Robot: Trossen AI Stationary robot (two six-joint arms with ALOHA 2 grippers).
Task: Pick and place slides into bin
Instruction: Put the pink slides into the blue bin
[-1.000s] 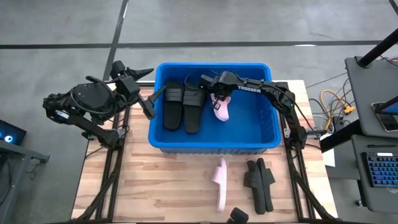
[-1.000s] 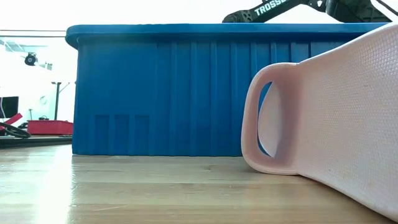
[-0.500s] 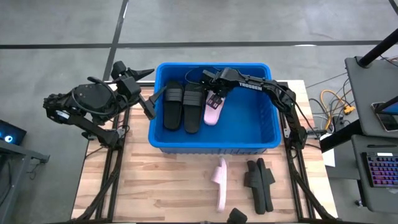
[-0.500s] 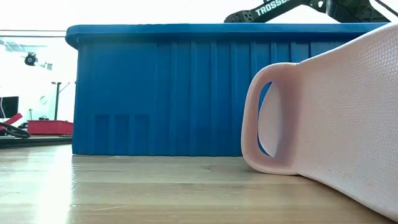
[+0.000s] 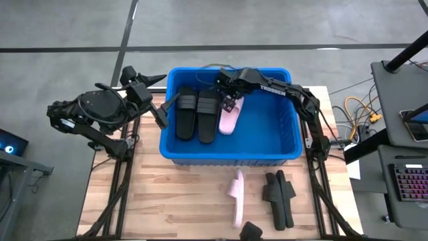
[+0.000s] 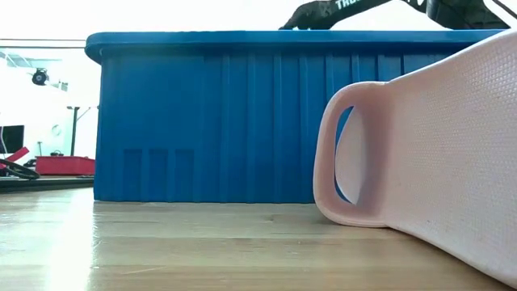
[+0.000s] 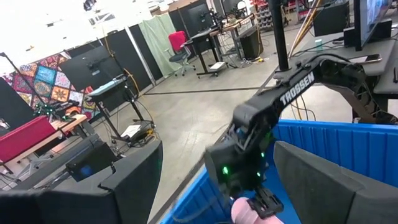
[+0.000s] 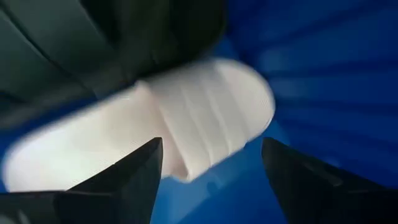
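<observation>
High view: we saw the right gripper (image 5: 231, 100) spread, released, above the pink slide (image 5: 229, 119) inside the blue bin (image 5: 281, 155); left gripper (image 5: 162, 110) unclear.

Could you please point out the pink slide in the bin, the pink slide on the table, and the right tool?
pink slide in the bin (image 5: 229, 119): high view, on its sole.
pink slide on the table (image 5: 237, 189): high view, near its strap.
right tool (image 5: 231, 102): high view, between its fingertips, above the slide.

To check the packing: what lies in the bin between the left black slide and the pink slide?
In the high view, another black slide lies between them.
</observation>
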